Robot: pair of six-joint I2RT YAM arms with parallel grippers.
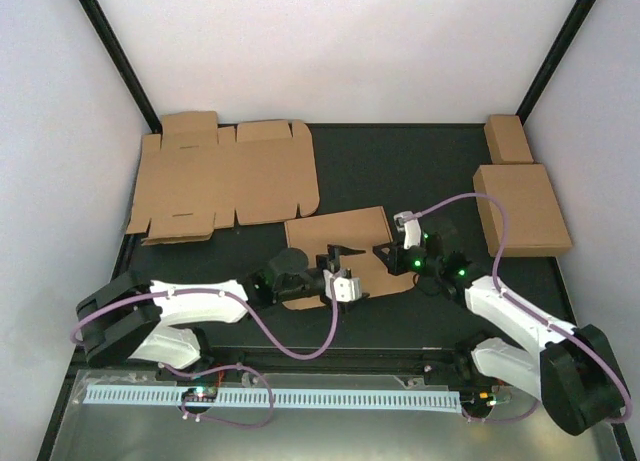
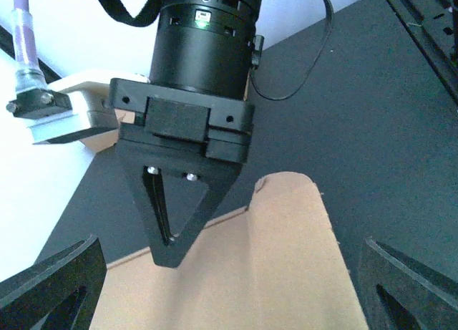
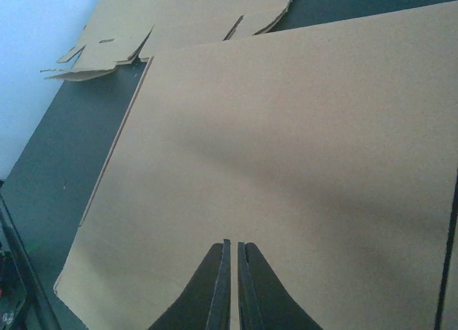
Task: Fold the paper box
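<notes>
Top view: the paper box (image 1: 345, 236), a plain brown cardboard blank with a matte face, lies mid-tabletop (image 1: 400, 171) on the dark, dull surface, between two white-and-black arms. The left gripper (image 1: 335, 256) reaches over its near edge from the left, and the right gripper (image 1: 385, 253) meets it from the right. A second die-cut sheet (image 1: 230, 176), flat, with slotted and notched flaps, sits at the far left. A folded box (image 1: 525, 206), shallow and squarish, rests at the far right with a small oblong box (image 1: 508, 139) just behind it.

Left wrist view: the left gripper (image 2: 230, 248) has its jaws spread wide, one black finger in each lower corner, with the paper box (image 2: 250, 294) between them. A rounded tab (image 2: 293, 230) of the cardboard stands up toward the lens. The right gripper (image 2: 168, 255), black and wedge-shaped, points down with its tip at the cardboard's far edge.

Right wrist view: the right gripper (image 3: 230, 244) has its jaws pressed together, only a hairline slit between them. Whether they nip anything thin cannot be told. They are set over a broad, smooth panel of the paper box (image 3: 286, 144), shadowed across its middle. The die-cut sheet (image 3: 179, 22) lies beyond, and the tabletop (image 3: 79, 172) shows at left.
</notes>
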